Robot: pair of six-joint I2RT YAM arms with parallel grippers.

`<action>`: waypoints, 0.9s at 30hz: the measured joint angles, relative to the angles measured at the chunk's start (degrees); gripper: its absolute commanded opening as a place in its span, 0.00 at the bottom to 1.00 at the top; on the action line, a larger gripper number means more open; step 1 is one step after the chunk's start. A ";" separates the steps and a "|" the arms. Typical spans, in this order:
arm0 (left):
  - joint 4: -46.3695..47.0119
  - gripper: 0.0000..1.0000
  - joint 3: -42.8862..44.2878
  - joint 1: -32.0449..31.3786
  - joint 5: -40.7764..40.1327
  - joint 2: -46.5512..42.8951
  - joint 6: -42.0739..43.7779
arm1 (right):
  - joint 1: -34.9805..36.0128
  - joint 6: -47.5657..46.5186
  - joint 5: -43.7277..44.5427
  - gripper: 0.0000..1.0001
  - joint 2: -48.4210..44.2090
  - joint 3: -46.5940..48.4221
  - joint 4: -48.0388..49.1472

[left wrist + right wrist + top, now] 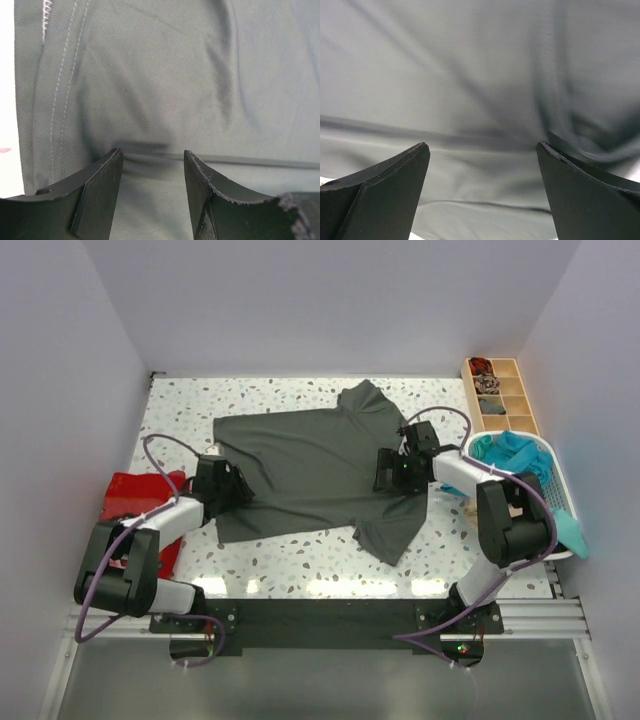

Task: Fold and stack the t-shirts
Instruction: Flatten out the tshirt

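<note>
The dark grey-green t-shirt (310, 465) is laid out flat across the middle of the speckled table (300, 565), with its hem to the left, its collar end to the right, one sleeve pointing to the far edge and the other to the near edge. This whole outline is given only by the overhead view. The same view alone shows a red t-shirt (135, 495) lying folded at the table's left edge beside the left arm, a teal t-shirt (510, 455) heaped in the white basket (555, 502) at the right, and a compartment tray (500, 390) in the far right corner. The wrist views are filled with grey-green cloth. The stitched hem is seen only from the left wrist, running down the left of that picture. There the left gripper (152, 155) is held low over the shirt just inside the hem, jaws partly apart, with a shallow crease crossing at its tips. From the right wrist, soft folds are seen, and the right gripper (482, 145) is poised at the collar end with its jaws spread wide and nothing between them.
</note>
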 measured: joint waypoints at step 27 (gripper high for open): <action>-22.60 0.63 7.96 -2.23 0.63 -14.16 0.35 | 2.40 0.72 -8.28 0.91 -16.20 -10.82 -7.87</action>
